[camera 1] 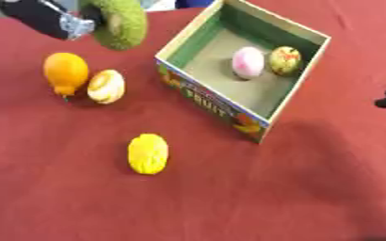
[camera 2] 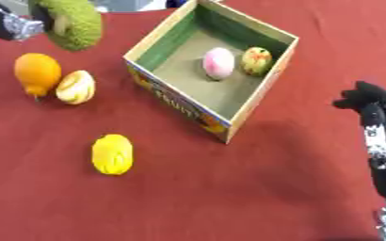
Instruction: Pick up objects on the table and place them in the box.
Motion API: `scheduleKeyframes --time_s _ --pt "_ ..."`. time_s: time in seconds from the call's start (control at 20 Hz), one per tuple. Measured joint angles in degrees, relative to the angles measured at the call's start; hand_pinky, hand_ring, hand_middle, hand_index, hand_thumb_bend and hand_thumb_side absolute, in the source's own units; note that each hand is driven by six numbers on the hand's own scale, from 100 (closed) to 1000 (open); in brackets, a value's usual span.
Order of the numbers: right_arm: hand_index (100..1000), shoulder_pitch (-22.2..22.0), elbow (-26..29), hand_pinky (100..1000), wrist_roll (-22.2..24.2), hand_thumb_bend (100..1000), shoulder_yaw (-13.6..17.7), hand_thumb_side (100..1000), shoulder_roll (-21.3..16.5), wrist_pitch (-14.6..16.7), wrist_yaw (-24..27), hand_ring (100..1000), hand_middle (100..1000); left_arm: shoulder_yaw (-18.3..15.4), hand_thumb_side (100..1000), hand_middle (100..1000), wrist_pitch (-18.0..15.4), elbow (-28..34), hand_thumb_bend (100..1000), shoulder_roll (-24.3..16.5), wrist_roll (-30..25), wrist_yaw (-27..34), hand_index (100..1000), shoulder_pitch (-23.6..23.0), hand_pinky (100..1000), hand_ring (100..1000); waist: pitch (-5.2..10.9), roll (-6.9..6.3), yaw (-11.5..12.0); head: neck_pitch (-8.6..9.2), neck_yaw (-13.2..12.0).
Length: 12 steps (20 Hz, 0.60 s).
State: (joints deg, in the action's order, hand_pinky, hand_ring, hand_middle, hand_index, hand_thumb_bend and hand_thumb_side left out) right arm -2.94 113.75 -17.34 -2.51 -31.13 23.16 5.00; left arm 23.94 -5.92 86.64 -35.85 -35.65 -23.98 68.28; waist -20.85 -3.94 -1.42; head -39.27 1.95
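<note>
Fingers of our left hand (camera 1: 44, 18) aren't readable: we see a black arm w/ a silver joint at the top-left corner running into a fuzzy green fruit (camera 1: 118, 21), so the fruit looks carried, but we can't tell how the fingers sit on it. The fruit hangs above the red surface (camera 1: 229, 197), long axis roughly upright, and the box (camera 1: 299, 92) lies to its right, near wall just beside it. So the move we judge next is a short carry rightward over that wall, then release inside.

Going left to right on the surface: an orange fruit (camera 1: 65, 71) touching a pale striped one (camera 1: 107, 86), both below the green fruit; a yellow ridged fruit (camera 1: 148, 153) alone, nearer us, well apart from the box. Inside the box, a pink-white fruit (camera 1: 247, 62) and a green-yellow one (camera 1: 285, 60) sit side by side toward the far right corner, leaving the near-left floor free for a drop.

Far right, our right hand (camera 2: 369, 101) shows at the edge, idle, fingers open & holding nothing. Left hand is clearly nearer the loose fruit. Main risk, we think: clipping the box's wall on the way over.
</note>
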Motion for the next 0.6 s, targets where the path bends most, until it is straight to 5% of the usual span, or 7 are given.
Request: scheduleKeyframes --time_s 0.6 --pt "831 2.93 0.0 849 1.88 100 -0.69 738 -0.11 -0.54 2.26 693 693 -0.06 100 630 -6.26 -15.39 100 11.6 1.02 -11.95 700 4.28 771 691 -1.97 -0.7 -2.41 1.07 -2.53"
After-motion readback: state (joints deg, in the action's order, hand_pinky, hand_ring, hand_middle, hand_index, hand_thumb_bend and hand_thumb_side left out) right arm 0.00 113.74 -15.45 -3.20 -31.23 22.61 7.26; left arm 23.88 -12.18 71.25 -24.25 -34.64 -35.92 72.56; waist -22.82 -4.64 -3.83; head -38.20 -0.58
